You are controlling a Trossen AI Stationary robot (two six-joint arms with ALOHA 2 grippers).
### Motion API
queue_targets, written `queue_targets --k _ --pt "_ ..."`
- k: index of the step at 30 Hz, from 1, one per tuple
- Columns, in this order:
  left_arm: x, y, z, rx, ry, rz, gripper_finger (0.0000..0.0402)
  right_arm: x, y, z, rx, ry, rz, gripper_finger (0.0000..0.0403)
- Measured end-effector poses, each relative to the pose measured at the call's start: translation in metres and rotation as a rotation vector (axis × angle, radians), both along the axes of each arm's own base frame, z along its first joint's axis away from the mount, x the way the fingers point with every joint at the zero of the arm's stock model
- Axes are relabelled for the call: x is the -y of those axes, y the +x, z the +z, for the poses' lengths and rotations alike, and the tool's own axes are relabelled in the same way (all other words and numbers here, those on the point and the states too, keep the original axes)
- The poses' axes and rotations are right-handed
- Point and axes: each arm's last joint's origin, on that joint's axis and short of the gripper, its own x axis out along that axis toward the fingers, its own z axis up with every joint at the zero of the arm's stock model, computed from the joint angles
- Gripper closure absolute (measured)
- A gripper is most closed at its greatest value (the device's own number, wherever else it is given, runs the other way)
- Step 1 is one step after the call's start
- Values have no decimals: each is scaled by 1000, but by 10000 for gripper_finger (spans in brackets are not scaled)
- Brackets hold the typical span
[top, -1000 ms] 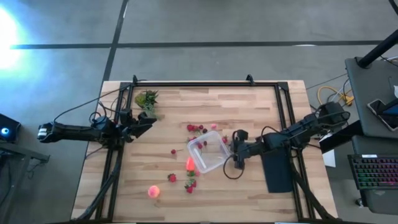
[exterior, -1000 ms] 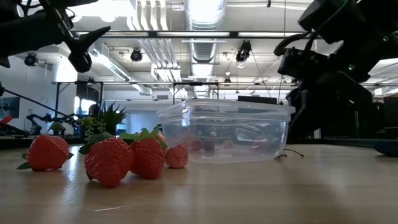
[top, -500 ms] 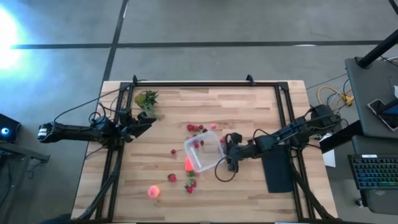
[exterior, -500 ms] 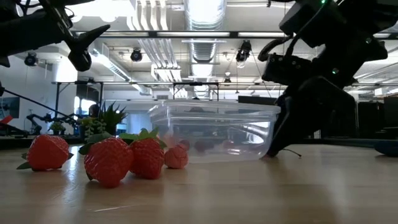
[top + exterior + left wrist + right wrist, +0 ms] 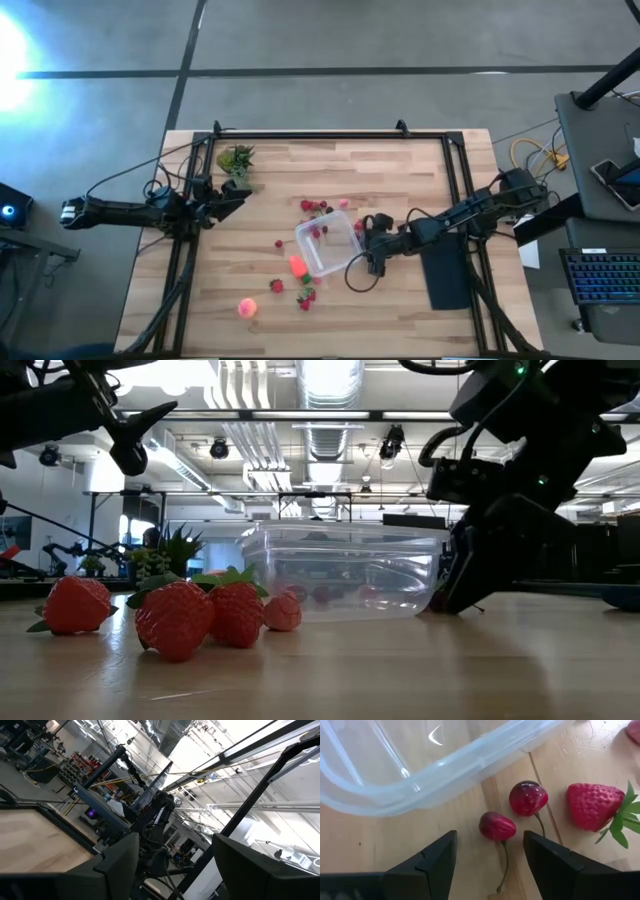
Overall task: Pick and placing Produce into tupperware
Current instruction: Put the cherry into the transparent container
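Two dark fingers (image 5: 434,860) of the right gripper (image 5: 490,857) stand apart with nothing between them, low over the wooden table (image 5: 400,180). Straight ahead of the gap lie two dark red cherries on thin stems: one cherry (image 5: 497,826) just past the fingertips, a rounder cherry (image 5: 528,798) right behind it. Just beside that second cherry, off to one side, lies a strawberry (image 5: 594,806) with a green top. Beyond the cherries runs the rounded rim of the clear container (image 5: 420,770), close to the fruit but not touching it.

From above, the right gripper (image 5: 371,245) sits just beside the container (image 5: 328,244) at its right side, the arm stretching away toward the table's right edge, past a flat black pad (image 5: 444,277). In the level view the same gripper (image 5: 470,575) comes down to the tabletop against the container's (image 5: 340,572) wall; whether they touch cannot be told.

On the far side of the container from the gripper, a bright orange-red fruit (image 5: 297,265) lies just at its corner. More small berries (image 5: 316,207) are scattered beyond the container, others (image 5: 304,296) nearer the front edge, and a rounder pink-orange fruit (image 5: 246,308) lies well apart.

The left gripper (image 5: 232,198) waits well away at the table's left edge, near a green leafy clump (image 5: 237,158), its fingers (image 5: 120,865) parted and empty.
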Motion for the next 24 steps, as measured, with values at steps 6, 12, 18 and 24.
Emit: queue_targets --k 6,12,18,24 --pt "0 0 0 -1 0 0 164 0 1 1 5 -4 -2 189" --pt "0 1 -1 -6 0 0 164 0 1 1 6 -4 -2 223" --pt "0 1 -2 -16 -1 3 164 0 1 1 12 -2 -2 257" --pt "0 1 -1 -11 -2 6 164 -1 5 5 33 3 -3 264"
